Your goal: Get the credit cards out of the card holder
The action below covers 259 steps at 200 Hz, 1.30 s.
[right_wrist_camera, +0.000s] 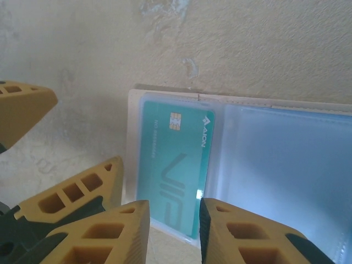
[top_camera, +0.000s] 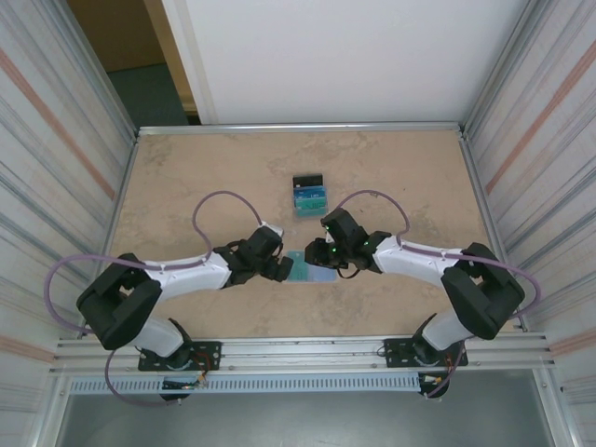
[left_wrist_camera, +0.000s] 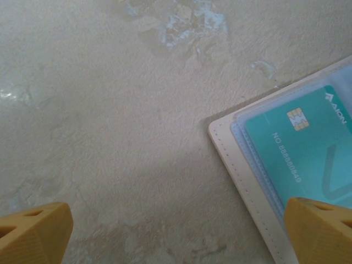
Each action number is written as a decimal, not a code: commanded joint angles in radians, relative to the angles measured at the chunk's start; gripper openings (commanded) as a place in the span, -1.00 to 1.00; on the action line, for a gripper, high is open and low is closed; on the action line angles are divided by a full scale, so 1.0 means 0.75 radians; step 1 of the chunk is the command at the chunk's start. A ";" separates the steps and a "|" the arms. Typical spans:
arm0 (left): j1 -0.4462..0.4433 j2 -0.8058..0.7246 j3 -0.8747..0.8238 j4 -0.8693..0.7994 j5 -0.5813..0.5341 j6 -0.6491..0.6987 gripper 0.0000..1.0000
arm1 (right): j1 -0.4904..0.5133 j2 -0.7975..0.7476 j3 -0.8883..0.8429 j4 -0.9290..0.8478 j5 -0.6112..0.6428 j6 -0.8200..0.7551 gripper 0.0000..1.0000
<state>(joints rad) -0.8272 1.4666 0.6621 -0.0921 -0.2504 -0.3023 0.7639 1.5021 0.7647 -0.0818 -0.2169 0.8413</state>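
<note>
The card holder (top_camera: pixel 319 275) lies open and flat on the table between both arms, its off-white edge (left_wrist_camera: pixel 242 165) and pale blue lining (right_wrist_camera: pixel 286 165) showing. A teal-green credit card (right_wrist_camera: pixel 176 154) with a chip sits in its left pocket (left_wrist_camera: pixel 297 148). My right gripper (right_wrist_camera: pixel 173 225) hovers over the card's near end, its jaws a narrow gap apart with nothing pinched between them. My left gripper (left_wrist_camera: pixel 179 236) is wide open at the holder's left edge; one of its fingers (left_wrist_camera: pixel 322 228) rests over the holder and the other (left_wrist_camera: pixel 33 231) over bare table.
Blue and teal cards sit in a small clear box with a black back farther back on the marbled tabletop (top_camera: pixel 186 177). Metal frame rails (top_camera: pixel 298 127) and striped side walls enclose the table.
</note>
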 commanded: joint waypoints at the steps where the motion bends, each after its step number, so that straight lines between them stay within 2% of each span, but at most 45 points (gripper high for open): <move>1: -0.009 0.027 0.028 0.028 0.036 0.030 0.98 | -0.008 0.033 0.037 0.019 -0.034 0.046 -0.43; 59: -0.015 0.062 0.027 0.010 0.058 0.038 0.97 | -0.009 0.069 0.040 0.010 -0.050 0.080 -0.44; 176: -0.018 0.085 0.009 -0.069 0.025 0.008 0.98 | -0.041 0.152 0.010 0.100 -0.149 0.106 -0.69; 259: -0.017 0.099 0.011 -0.068 0.021 0.004 0.97 | -0.063 0.216 -0.019 0.152 -0.183 0.113 -0.71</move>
<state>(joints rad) -0.8337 1.5177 0.6659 -0.0853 -0.2184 -0.2920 0.7246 1.6413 0.7647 0.0238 -0.3389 0.9092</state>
